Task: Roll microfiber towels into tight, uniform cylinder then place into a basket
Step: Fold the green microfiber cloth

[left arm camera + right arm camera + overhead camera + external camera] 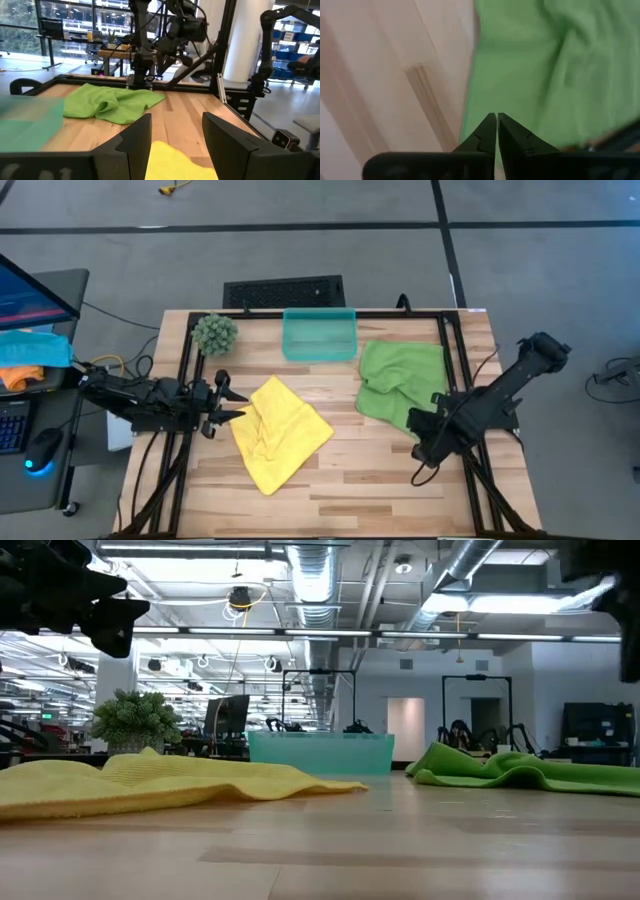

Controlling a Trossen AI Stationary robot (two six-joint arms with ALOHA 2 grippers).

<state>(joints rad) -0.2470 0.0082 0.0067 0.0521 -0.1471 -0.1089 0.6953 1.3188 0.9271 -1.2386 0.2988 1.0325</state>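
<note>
The left claw (228,408) hung open beside the yellow towel (278,432), holding nothing. The right claw (496,131) was nearly closed and empty over the green towel's (400,380) edge. The basket (319,335) sat at the surface's (380,480) far edge.

lighting: bright, even, from overhead strip ceiling lights (520,603) seen in low view; glare on those fixtures. shadows: soft, faint, under crumpled bright yellow microfiber towel (277,431). blur: translucent teal-green plastic basket (27,120) smeared in left wrist view; lime green microfiber towel (545,75) and pale wooden slatted tabletop (395,75) out of focus in right wrist view.
</note>
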